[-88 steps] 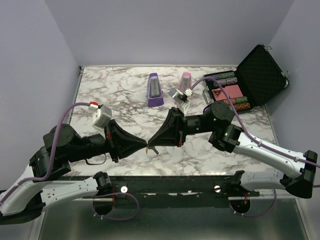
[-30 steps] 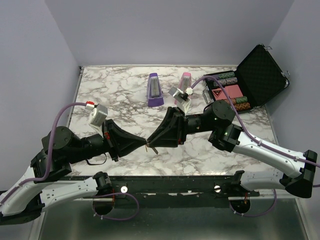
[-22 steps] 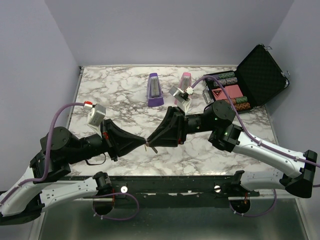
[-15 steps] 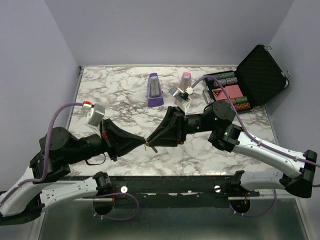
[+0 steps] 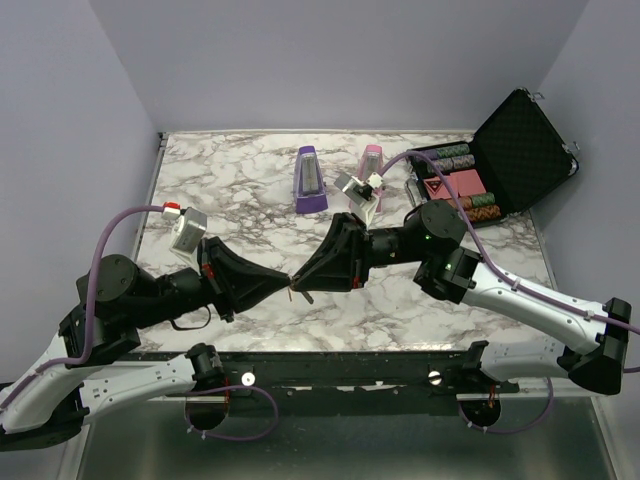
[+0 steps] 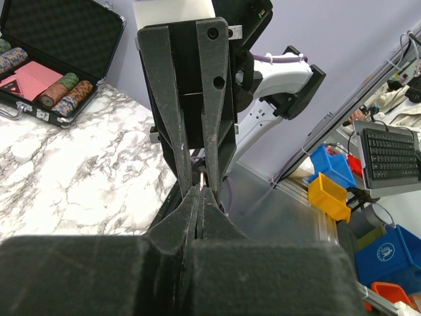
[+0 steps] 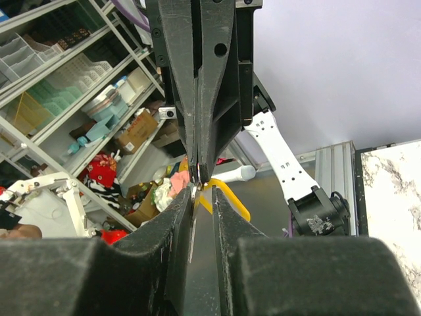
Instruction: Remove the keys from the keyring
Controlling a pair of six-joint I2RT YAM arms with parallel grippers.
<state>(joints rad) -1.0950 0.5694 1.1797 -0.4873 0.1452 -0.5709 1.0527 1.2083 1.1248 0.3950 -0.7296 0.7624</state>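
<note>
My two grippers meet tip to tip above the near middle of the marble table. My left gripper is shut on the keyring; in the left wrist view a thin reddish-silver sliver sticks out of its closed tips. My right gripper faces it. In the right wrist view its jaws stand a narrow gap apart, with a thin silver key lying along the inner face of the left finger. A small key dangles below the tips. A yellow bar is visible beyond the jaws.
A purple metronome and a pink metronome stand at the back middle. An open black case with poker chips sits at the back right. The right arm's wrist camera block is close to the pink metronome.
Both grippers, still tip to tip, have barely moved. The right wrist has rolled and shifted slightly; the keyring stays in the left gripper.
</note>
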